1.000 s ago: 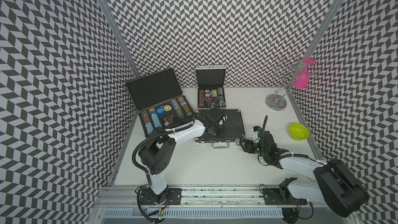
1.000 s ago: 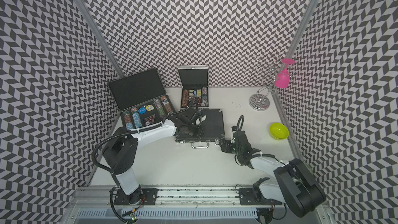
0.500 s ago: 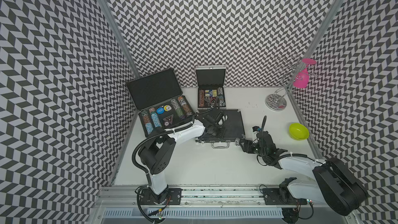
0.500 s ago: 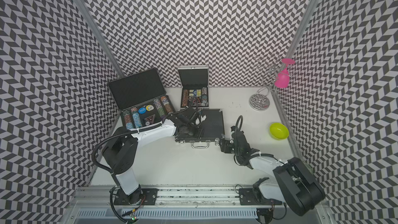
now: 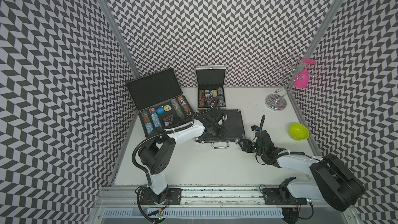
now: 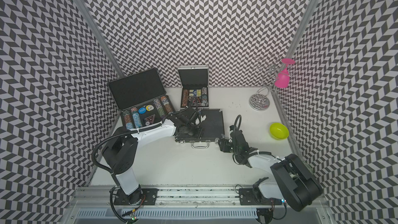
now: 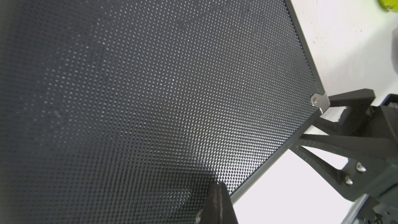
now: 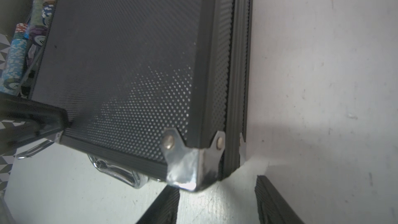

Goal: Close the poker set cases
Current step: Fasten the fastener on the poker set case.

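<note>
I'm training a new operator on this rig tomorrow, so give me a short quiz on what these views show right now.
1. True or false: the medium black case lies flat with its lid down.
2. How many cases stand with their lids up? A) one B) two C) three
3. Fill in: the ____ gripper rests its tip on the closed lid.

Key
1. True.
2. B: the large black case and the small silver case.
3. The left gripper, which is shut. The right gripper is open at that case's front corner.
</note>
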### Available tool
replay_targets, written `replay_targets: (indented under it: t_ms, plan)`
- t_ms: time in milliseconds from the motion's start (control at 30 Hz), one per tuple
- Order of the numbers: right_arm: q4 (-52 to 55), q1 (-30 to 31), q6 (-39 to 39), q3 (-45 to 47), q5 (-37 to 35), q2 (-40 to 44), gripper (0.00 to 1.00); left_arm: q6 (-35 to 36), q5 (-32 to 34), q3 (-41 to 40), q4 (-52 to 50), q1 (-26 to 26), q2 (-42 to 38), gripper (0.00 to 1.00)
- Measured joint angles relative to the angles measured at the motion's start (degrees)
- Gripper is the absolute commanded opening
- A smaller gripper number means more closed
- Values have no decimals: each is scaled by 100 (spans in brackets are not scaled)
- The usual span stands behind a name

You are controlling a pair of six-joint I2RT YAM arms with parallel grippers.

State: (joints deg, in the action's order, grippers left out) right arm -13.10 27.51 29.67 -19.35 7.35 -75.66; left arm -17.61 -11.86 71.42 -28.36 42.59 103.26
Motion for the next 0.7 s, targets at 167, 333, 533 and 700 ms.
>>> replay_targets:
  t_ms: [167,333,533,700]
  plan:
    - [22,20,15,0,-57,-17,45,4,-7,0,2,-4,0,0]
    - [59,46,28,0,-138,-13,44,15,-13,-17,22,-9,-4,0]
    - [2,120,24,0,-162,-46,45,15,-57,-37,48,-24,-11,0]
    - [-22,164,39,0,-249,-57,44,15,-76,-59,76,-26,-17,0]
